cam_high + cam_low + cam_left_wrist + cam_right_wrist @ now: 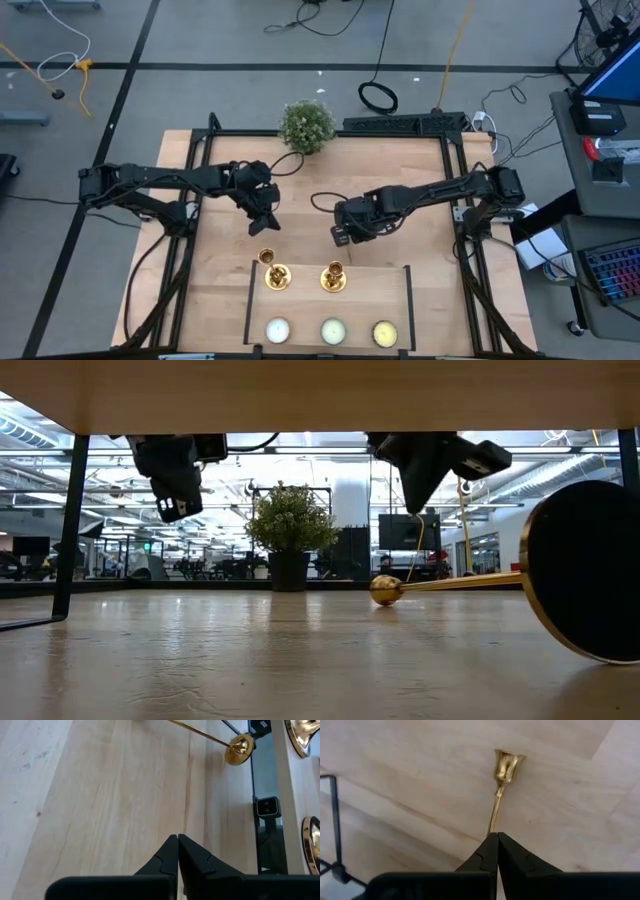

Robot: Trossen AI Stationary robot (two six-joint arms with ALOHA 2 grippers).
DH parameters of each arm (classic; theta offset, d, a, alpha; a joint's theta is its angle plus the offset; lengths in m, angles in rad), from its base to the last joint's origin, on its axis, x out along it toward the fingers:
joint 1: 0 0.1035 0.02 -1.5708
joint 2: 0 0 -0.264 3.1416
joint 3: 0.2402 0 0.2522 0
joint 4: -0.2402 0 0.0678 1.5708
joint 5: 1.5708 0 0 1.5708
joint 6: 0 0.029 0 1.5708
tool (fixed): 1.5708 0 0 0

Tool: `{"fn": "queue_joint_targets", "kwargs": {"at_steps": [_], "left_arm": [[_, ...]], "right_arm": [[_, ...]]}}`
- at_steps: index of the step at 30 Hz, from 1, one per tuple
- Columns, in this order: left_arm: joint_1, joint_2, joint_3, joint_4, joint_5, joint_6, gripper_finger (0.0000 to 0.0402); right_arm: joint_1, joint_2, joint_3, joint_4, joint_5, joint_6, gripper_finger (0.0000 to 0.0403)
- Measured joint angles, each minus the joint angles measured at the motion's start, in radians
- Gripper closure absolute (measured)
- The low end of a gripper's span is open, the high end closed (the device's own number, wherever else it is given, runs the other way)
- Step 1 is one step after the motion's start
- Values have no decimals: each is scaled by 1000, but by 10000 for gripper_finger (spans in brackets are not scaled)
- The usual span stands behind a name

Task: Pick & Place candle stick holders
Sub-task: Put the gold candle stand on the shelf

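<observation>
Two candlesticks [277, 276] standing, both claws closed

A light wooden table [225, 290] stands on a grey floor [200, 40] marked with dark tape lines. Beyond both grippers, at the table's far edge, sits a bushy green potted plant [306, 125]. Black and yellow cables [378, 95] trail over the floor past the plant. To the outer side of the right gripper, off the table, a desk holds a blue-lit screen [612, 70] and a keyboard [610, 272]. At table height, a large bright hall shows behind, with ceiling lights [300, 452] and a white column [350, 495].
</observation>
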Motion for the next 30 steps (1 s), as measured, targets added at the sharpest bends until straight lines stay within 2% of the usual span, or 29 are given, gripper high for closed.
{"fn": "queue_joint_targets", "kwargs": {"at_steps": [5,9,12,16,21,26,30], "left_arm": [[21,0,0,-26,-1,20,388],[24,0,0,-36,-5,37,398],[24,0,0,-41,-6,45,392],[25,0,0,-58,-7,62,388],[25,0,0,-89,-6,84,397],[28,0,0,-126,-5,96,384],[30,0,0,-144,1,106,388]], "right_arm": [[0,38,1,3,-95,-7,354],[-4,53,1,7,-98,-1,286],[-15,55,1,-1,-95,-1,234],[-34,55,1,-17,-72,-2,190],[-48,73,-24,-5,-73,-16,182],[-37,72,-83,83,-99,10,195],[-28,72,-111,79,-99,11,206]]}}
